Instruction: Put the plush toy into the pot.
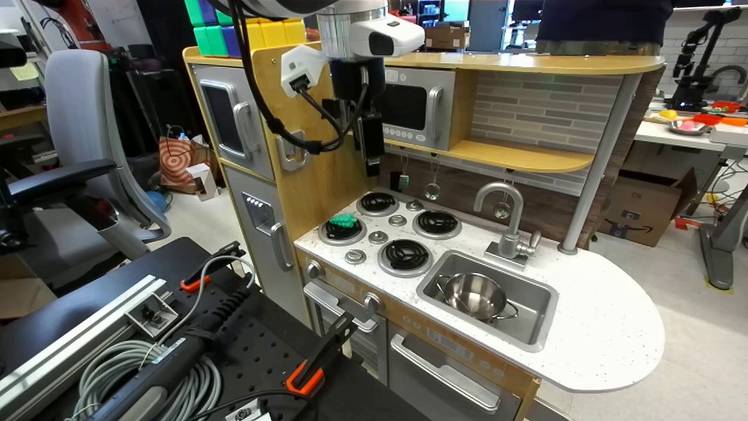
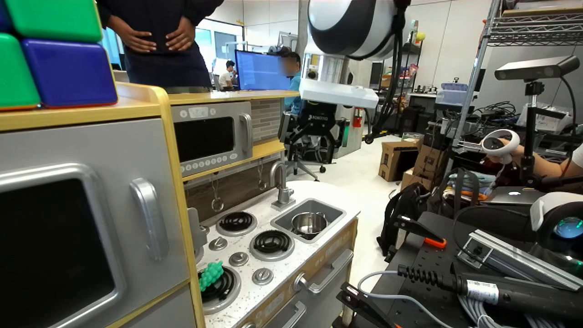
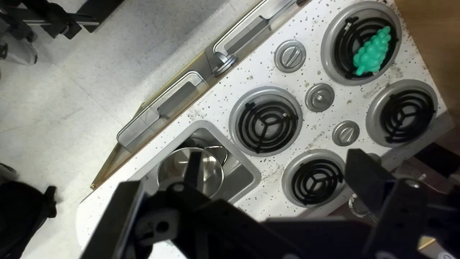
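Note:
The plush toy is a small bumpy green lump (image 1: 343, 220) lying on a black coil burner beside the tall cabinet. It also shows in an exterior view (image 2: 211, 275) and at the upper right of the wrist view (image 3: 372, 52). The pot (image 1: 474, 295) is round, shiny and silver with wire handles, and stands inside the sink basin. It shows too in an exterior view (image 2: 309, 222) and, partly behind a finger, in the wrist view (image 3: 212, 169). My gripper (image 3: 275, 153) is open with nothing between its fingers. It hangs high above the counter (image 2: 314, 136), apart from toy and pot.
The sink basin (image 1: 540, 318) has a faucet (image 1: 514, 216) at its back edge. The microwave and shelf (image 1: 514, 153) overhang the back of the counter. The tall cabinet (image 1: 321, 117) borders the burners. Larger green, blue and yellow blocks (image 1: 274, 33) sit on top. Utensils (image 1: 432, 190) hang behind.

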